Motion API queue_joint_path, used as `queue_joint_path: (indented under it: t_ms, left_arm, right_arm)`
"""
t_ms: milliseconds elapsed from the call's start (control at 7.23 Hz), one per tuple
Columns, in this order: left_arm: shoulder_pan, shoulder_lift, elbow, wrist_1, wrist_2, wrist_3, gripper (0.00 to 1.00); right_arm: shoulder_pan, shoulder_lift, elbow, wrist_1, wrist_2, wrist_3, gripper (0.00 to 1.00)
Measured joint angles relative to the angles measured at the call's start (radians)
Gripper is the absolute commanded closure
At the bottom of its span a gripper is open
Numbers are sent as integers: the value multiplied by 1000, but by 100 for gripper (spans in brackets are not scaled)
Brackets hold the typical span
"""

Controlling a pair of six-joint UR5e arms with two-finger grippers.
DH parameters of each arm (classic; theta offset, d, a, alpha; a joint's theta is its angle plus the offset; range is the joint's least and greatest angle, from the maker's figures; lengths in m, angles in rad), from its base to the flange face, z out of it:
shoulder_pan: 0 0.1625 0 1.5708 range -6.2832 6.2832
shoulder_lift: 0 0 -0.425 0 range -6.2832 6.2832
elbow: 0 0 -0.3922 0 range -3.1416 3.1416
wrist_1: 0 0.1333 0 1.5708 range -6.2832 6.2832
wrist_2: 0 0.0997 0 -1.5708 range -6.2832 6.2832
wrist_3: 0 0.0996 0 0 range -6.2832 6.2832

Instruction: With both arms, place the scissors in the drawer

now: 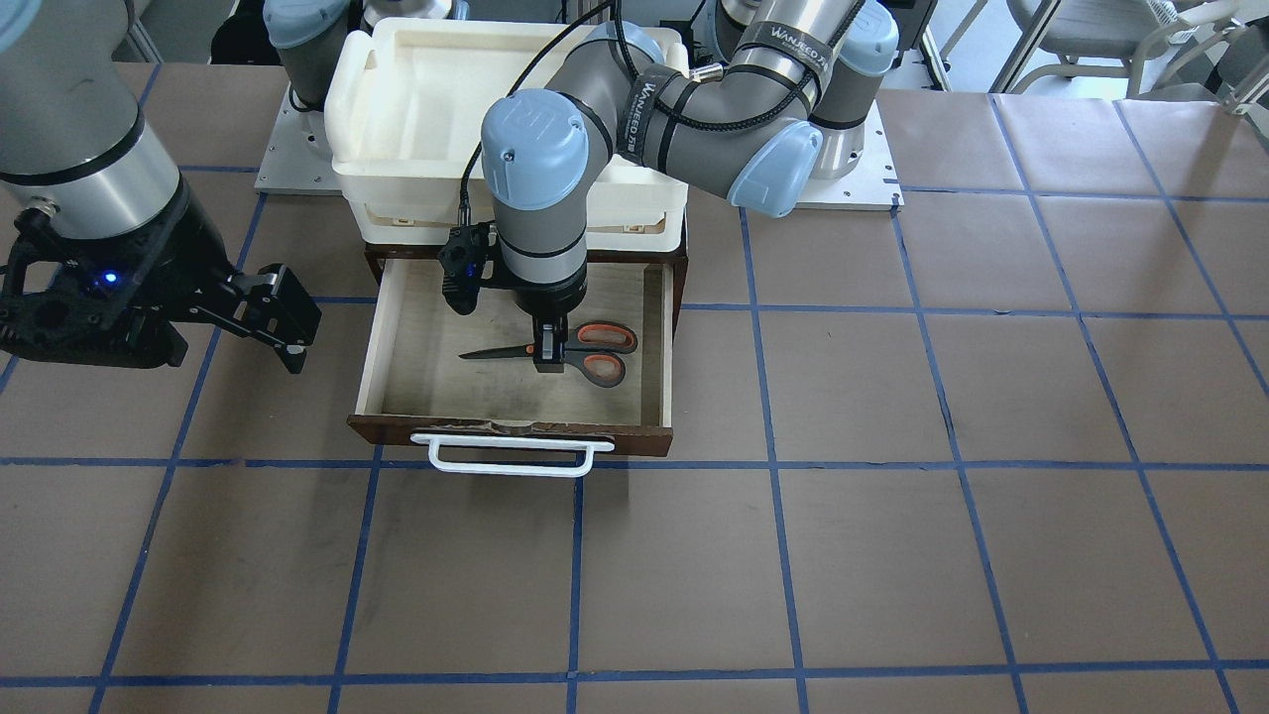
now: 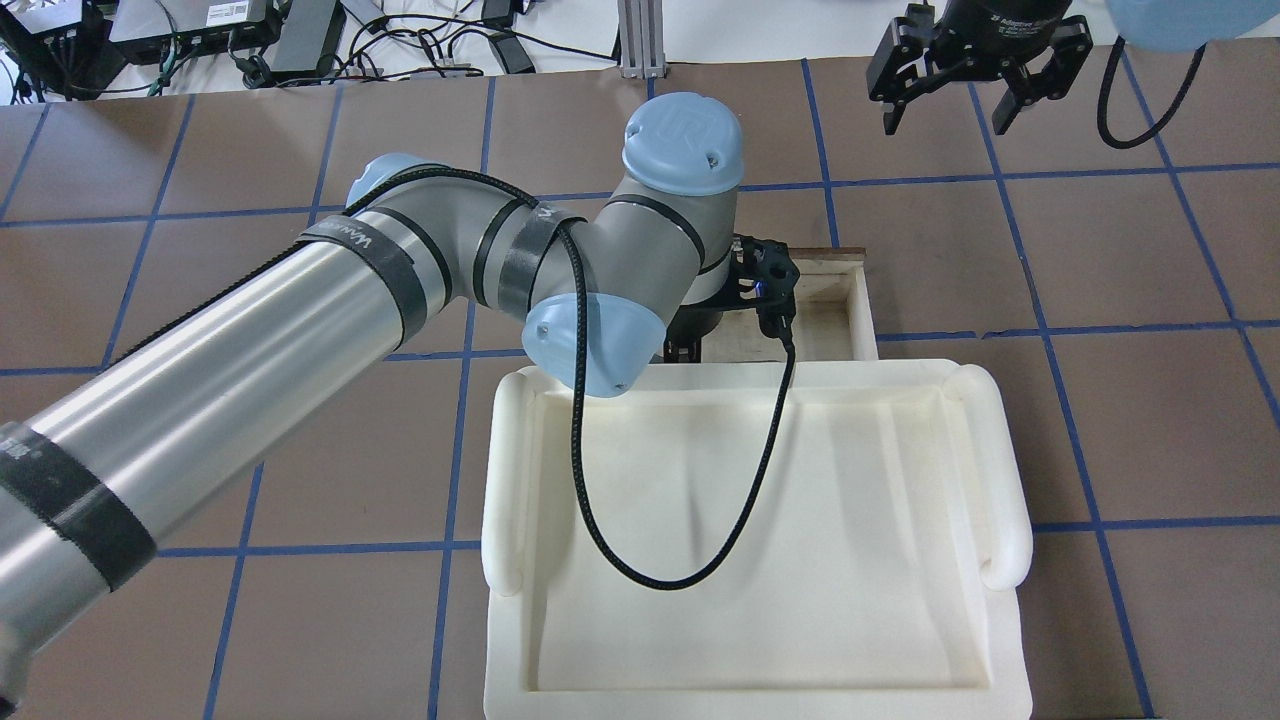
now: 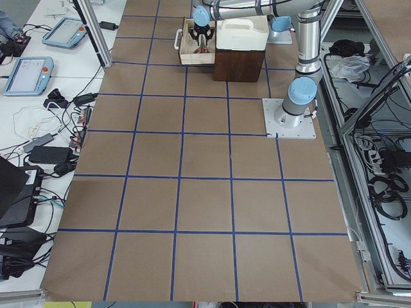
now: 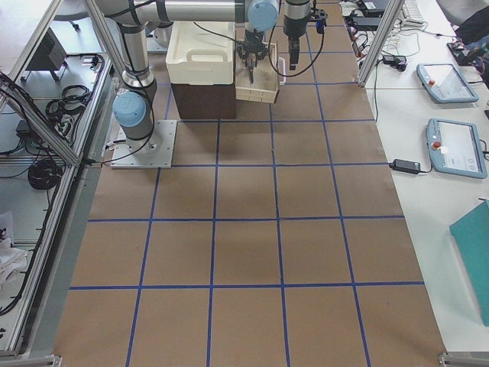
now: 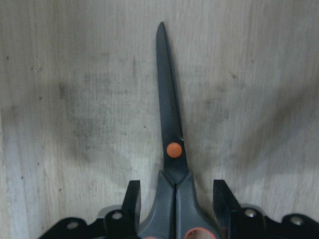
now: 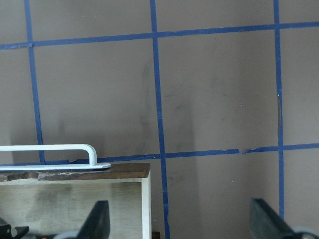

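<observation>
Left gripper (image 1: pixel 548 355), fingers spread astride scissors (image 5: pixel 168 114) lying in drawer (image 1: pixel 373 347) near table's middle: lift vertically, avoid snagging handles.

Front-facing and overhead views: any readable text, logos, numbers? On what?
"WANJEED": black strap on the left arm; repeated on the upper strap.
"UR" logo, embossed: light blue joint cap.
"Adaptive", rest too blurred to read: white print above the right gripper.
Nothing else legible, and no numbers.
</observation>
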Motion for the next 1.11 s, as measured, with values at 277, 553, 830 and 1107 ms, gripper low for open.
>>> queue_joint_path:
  t_ms: [277,553,830,1107]
  left_arm:
    - [0,2,0,57,1,3,21]
    - [13,28,10,120,0,9,21]
    - [39,68,23,137,-2,7,21]
    - [79,124,33,105,-25,-23,21]
  right_arm:
    - [4,-5,7,2,-30,-1,0]
    - [15,-9,8,8,-65,0,0]
    - [26,-17,8,28,-64,1,0]
    - [55,-23,8,32,-58,1,0]
